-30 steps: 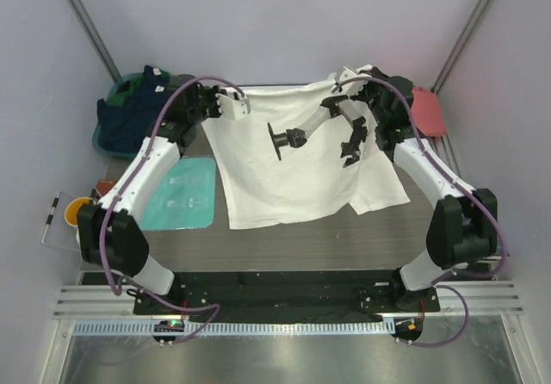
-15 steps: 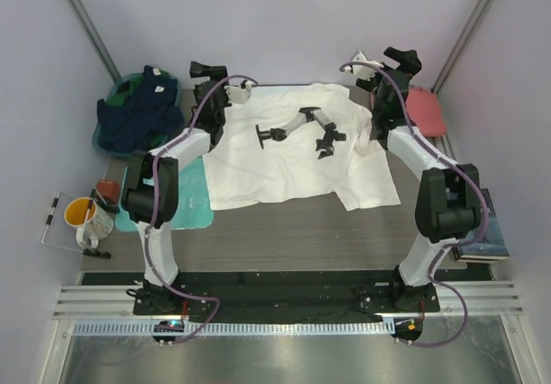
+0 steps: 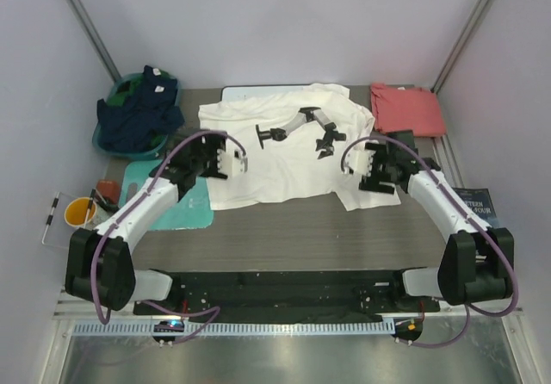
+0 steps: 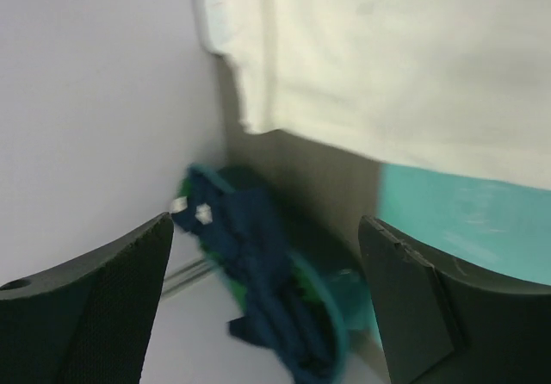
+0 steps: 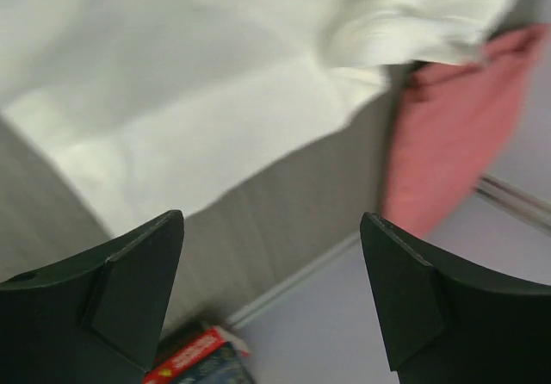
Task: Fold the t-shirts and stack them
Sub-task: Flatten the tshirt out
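The cream-white t-shirt (image 3: 284,156) lies spread on the table, its black-and-grey print (image 3: 301,130) facing up and its edges rumpled. A salmon-red t-shirt (image 3: 406,108) rests at the back right corner. My left gripper (image 3: 232,160) hovers open over the white shirt's left edge, holding nothing. At the shirt's right sleeve my right gripper (image 3: 357,169) is open and empty too. The left wrist view has the white shirt (image 4: 387,65) beyond the wide jaws of the left gripper (image 4: 265,222). In the right wrist view, white shirt (image 5: 215,83) and salmon shirt (image 5: 448,126) lie past the right gripper (image 5: 271,216).
A teal basin of dark blue clothes (image 3: 138,113) stands at the back left. A teal board (image 3: 176,203) lies partly under the shirt's left side, with a yellow mug (image 3: 82,212) beyond it. A book (image 3: 478,203) sits at the right edge. A whiteboard (image 3: 241,91) peeks out behind the shirt.
Both grippers opened and let go of the white shirt's top corners. The shirt dropped flat, and both arms drew back and down toward the near side.
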`<state>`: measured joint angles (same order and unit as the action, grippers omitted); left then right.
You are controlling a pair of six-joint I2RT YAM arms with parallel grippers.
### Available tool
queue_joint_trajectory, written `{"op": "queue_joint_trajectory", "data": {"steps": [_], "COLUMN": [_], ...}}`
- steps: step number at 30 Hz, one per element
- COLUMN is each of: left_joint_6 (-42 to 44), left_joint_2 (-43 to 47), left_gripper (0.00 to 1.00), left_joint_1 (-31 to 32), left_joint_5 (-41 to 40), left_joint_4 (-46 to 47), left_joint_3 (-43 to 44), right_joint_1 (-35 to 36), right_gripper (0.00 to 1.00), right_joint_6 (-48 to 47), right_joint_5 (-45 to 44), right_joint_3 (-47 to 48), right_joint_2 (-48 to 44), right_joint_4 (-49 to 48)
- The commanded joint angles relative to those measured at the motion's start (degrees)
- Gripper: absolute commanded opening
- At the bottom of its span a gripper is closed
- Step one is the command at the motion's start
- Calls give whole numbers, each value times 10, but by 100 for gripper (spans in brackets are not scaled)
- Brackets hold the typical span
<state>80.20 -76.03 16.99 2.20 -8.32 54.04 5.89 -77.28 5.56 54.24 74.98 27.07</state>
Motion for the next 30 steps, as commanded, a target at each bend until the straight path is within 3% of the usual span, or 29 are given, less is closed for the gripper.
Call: {"op": "queue_joint_trajectory", "data": {"steps": [1,5,11,20,30], "left_joint_6": [-1,-19,-25,-9,-30], "left_joint_2": [-13,-33,-61,-39,-64], "left_gripper": [88,83,77,77,77], "left_joint_1": [12,16,16,16,16], "left_joint_5": [69,73,68,111,109], "left_joint_4": [-81,-107,-112,-257,-246], "left_joint_3": [-57,-59,-73,-53,-60], "right_joint_1": [-3,-14,-41,-73,-74], "right_gripper": [86,79,79,80,80], "right_joint_6": [-36,-38,-11,-35,-17], "right_joint_5": [24,17,10,13,18], "right_joint_3": [-35,-48,-41,-42,-46], "right_joint_2": [4,26,65,83,112], "right_joint_4": [84,79,51,87,69]}}
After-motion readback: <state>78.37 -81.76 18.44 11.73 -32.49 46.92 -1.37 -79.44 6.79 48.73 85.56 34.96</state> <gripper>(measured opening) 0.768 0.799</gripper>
